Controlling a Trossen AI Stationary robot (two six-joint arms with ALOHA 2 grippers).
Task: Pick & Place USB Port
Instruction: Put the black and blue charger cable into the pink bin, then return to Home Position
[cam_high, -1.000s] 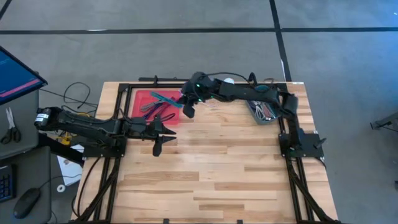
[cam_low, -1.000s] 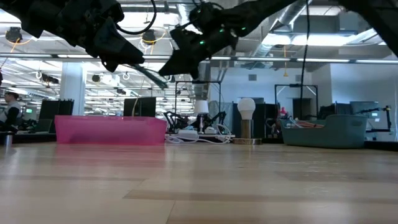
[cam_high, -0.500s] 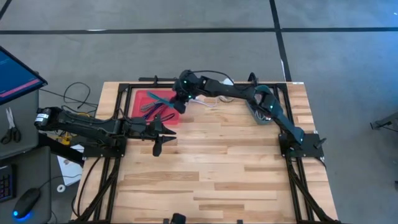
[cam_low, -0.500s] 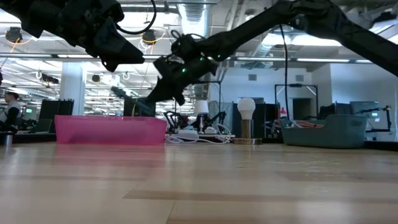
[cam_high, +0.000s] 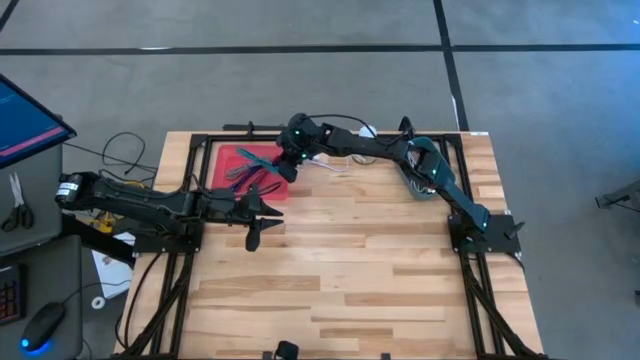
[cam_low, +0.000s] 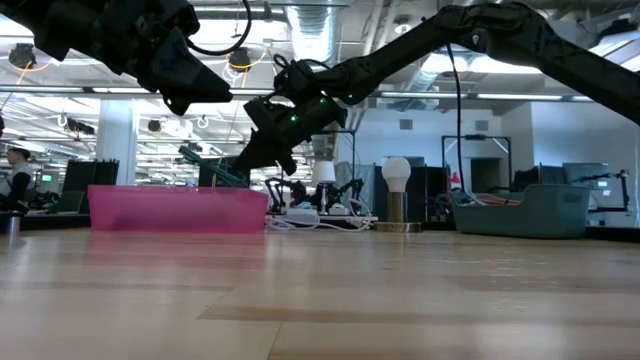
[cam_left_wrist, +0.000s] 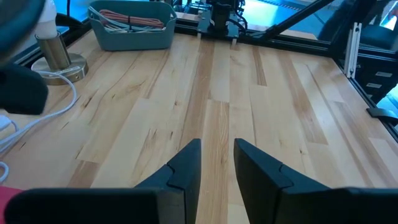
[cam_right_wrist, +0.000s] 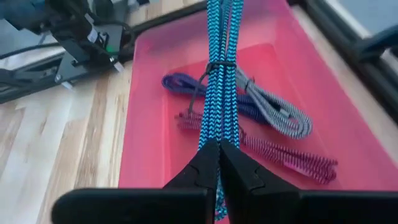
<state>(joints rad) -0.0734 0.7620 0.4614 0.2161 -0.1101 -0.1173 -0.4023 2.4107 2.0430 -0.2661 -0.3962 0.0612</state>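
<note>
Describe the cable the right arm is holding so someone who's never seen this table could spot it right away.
Start at the pink bin at the table's far left corner. The right gripper is over it, shut on the blue braided cable, a bundle tied with a dark band. It alone is bright turquoise and lifted; the purple cable, grey-white cable and red cable lie on the bin's floor.

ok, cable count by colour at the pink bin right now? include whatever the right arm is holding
Blue braided cable, held in the right gripper over the pink bin: 1
Dark blue cable, in the bin: 1
Grey-white braided cable, in the bin: 1
Magenta-black braided cable, in the bin: 1
Total: 4
</note>
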